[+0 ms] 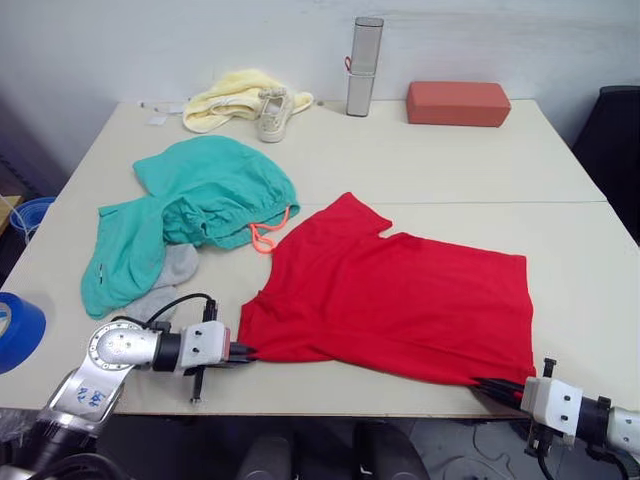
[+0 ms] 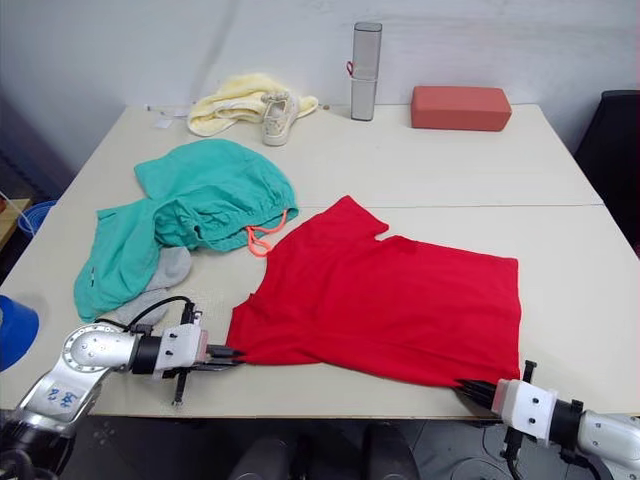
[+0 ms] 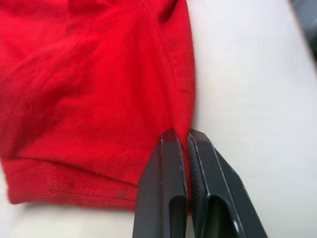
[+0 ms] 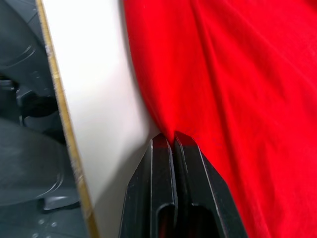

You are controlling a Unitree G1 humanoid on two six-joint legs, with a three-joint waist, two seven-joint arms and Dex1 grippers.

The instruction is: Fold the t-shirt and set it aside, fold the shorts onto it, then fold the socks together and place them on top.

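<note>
The red t-shirt [image 1: 400,295] lies spread over the near middle of the table, folded once. My left gripper [image 1: 246,352] is shut on the t-shirt's near left corner [image 3: 168,124]. My right gripper [image 1: 483,384] is shut on its near right corner [image 4: 171,119] at the table's front edge. The teal shorts [image 1: 195,205] with an orange drawstring [image 1: 266,236] lie crumpled to the left. The grey socks [image 1: 170,278] poke out from under the shorts' near side, partly hidden.
At the table's far side lie a pale yellow cloth [image 1: 228,97], a beige sneaker [image 1: 273,114], a tall silver canister [image 1: 363,66] and a red-brown block [image 1: 457,103]. A blue tape roll [image 1: 15,328] sits at the left edge.
</note>
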